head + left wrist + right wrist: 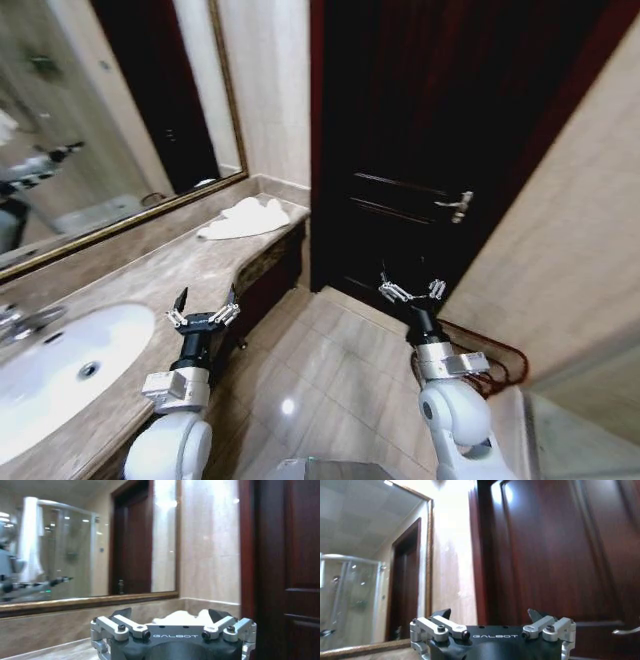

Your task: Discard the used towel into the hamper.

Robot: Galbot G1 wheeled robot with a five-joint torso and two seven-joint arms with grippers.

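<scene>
A white towel (243, 218) lies crumpled at the far end of the marble worktop (150, 275), near the mirror (100, 110) and just beside the dark door (430, 150). The hamper (487, 362) stands on the floor by the right wall, partly hidden behind the right arm. The left hand (205, 305) hovers over the worktop edge near the sink (60, 360), fingers spread and empty, well short of the towel. The right hand (411, 290) is raised before the door, also spread and empty.
</scene>
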